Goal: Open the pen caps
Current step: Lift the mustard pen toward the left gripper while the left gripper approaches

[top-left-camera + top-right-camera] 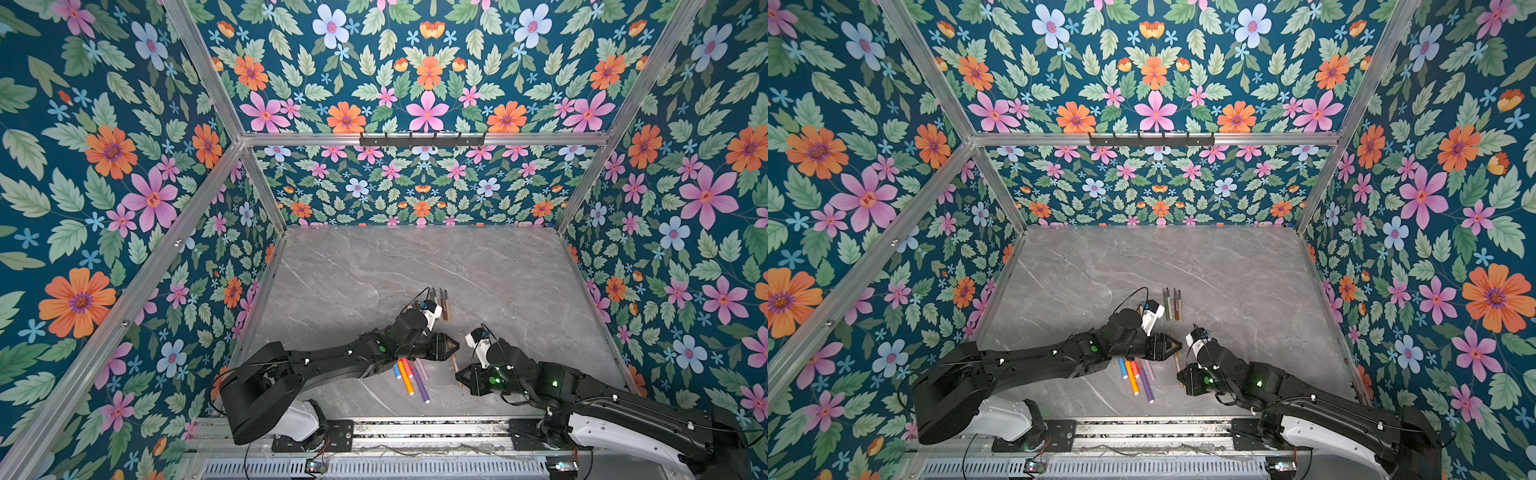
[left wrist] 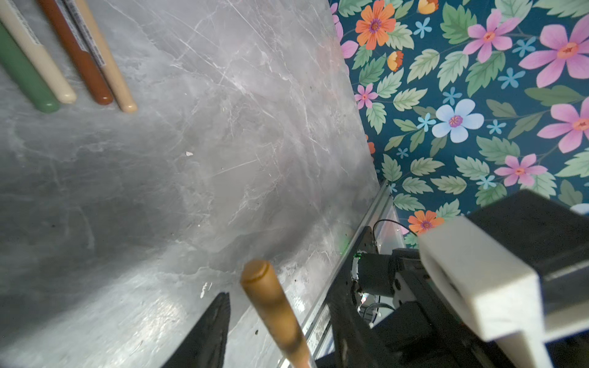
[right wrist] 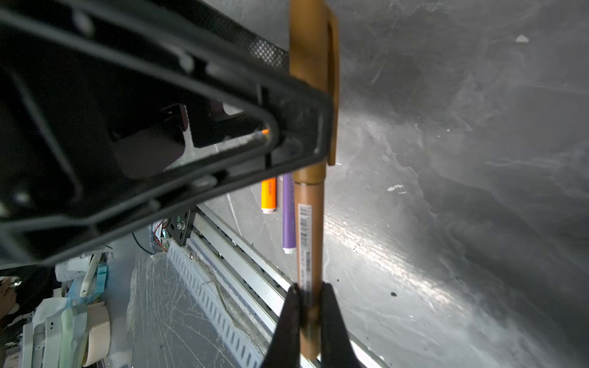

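Note:
A tan-brown pen (image 3: 308, 229) hangs just above the table, its barrel clamped in my right gripper (image 3: 310, 286), which is shut on it. The pen cap (image 3: 306, 38) sits on the pen's far end. My left gripper (image 2: 277, 296) stands open around that cap (image 2: 267, 293), and a gap shows beside one finger (image 2: 213, 328). In both top views the left gripper (image 1: 455, 345) (image 1: 1177, 345) and right gripper (image 1: 459, 376) (image 1: 1180, 376) sit a little apart along the pen (image 1: 454, 361) (image 1: 1177, 360). The left gripper's finger (image 3: 296, 108) crosses in front of the cap.
Several uncapped pen bodies (image 1: 440, 303) (image 1: 1173, 303) (image 2: 79, 57) lie side by side behind the left wrist. An orange pen (image 1: 405, 376) (image 3: 268, 196), a purple pen (image 1: 420, 384) (image 3: 288, 216) and others lie under the left forearm. The metal rail (image 1: 415, 428) edges the table's front.

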Available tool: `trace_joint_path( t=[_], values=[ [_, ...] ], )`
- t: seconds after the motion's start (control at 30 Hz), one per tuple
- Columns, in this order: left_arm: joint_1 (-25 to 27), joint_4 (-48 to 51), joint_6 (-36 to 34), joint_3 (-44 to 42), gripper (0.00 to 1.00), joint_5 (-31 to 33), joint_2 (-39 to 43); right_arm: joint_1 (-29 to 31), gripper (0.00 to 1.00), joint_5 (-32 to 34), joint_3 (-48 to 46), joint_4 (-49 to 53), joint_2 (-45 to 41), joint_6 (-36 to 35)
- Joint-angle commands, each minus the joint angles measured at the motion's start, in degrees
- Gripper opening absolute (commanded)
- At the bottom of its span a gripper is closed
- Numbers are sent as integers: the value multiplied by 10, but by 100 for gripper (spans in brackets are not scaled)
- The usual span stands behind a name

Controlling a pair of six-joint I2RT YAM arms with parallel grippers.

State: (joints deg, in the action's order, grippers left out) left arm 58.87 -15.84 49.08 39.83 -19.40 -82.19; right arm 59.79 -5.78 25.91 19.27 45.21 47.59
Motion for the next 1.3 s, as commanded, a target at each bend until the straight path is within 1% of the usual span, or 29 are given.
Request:
trace_joint_path(
  t=[0.0,0.1,0.3,0.57,0.67,0.7,0.77,0.87,0.9,1.03,1.1,1.17,1.23,1.27],
  values=[
    [2,-18,-1,2,45,13,2,0,5,8,1,10,-2,4],
    [2,-12,-3,2,44,17,8,0,5,7,0,4,3,6],
    [2,5,-7,7,47,18,11,0,5,1,14,-15,30,-1],
    [2,3,-4,5,48,16,8,1,5,0,33,-18,43,-7],
    [2,-4,0,2,45,12,6,0,5,-1,36,-19,47,-7],
    [2,-7,2,1,42,11,6,0,5,-1,37,-19,48,-7],
    [2,-13,2,-2,30,8,7,0,5,-1,37,-18,50,-5],
    [3,-16,2,-3,3,7,14,0,5,0,36,-13,47,-1],
    [3,-16,1,-5,0,7,17,0,6,1,35,-10,43,2],
    [3,-10,1,-12,0,18,36,1,33,21,22,24,13,28],
    [3,-7,0,-15,0,23,47,1,41,28,8,43,-11,49],
    [3,-10,3,-22,0,25,56,0,46,28,-17,55,-41,77],
    [4,-20,12,-37,0,29,75,0,50,13,-51,53,-80,112],
    [5,-26,17,-47,0,31,84,1,50,7,-67,50,-99,125]
  ],
)
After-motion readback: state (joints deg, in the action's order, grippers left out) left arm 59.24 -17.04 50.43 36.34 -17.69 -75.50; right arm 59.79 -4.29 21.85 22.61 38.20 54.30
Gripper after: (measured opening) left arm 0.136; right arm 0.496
